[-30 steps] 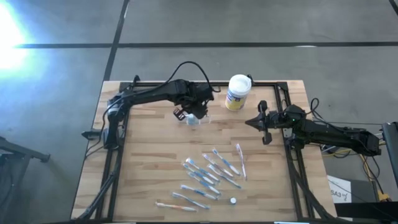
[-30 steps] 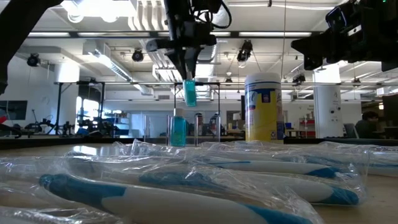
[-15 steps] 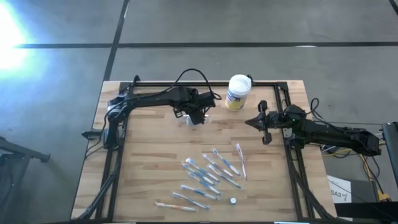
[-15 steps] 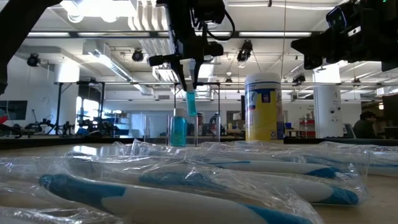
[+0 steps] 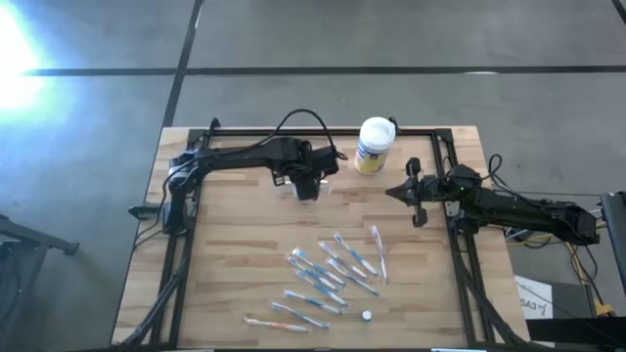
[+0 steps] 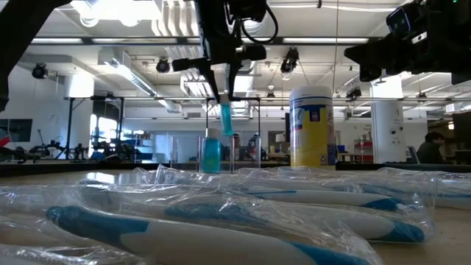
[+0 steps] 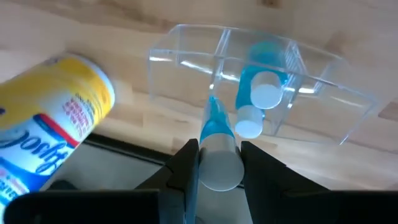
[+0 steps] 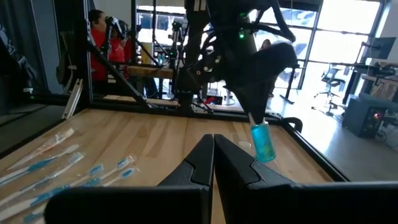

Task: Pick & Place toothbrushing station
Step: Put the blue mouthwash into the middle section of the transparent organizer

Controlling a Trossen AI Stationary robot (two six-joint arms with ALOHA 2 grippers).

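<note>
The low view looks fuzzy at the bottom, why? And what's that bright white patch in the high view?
Low view: the wrapped toothbrushes lie right by the lens, so they blur. High view: glare on the floor washes out that corner.

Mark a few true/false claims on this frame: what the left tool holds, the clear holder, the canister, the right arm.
1. The left tool is shut on a blue toothbrush, held above the clear holder. True.
2. The clear holder has nothing in it. False: another blue toothbrush already stands in one compartment.
3. The white canister lies tipped over on the table. False: it stands upright near the far edge.
4. The right tool is shut and holds nothing, off to the right side. True.
5. Wrapped toothbrushes lie loose on the near part of the table. True.
</note>
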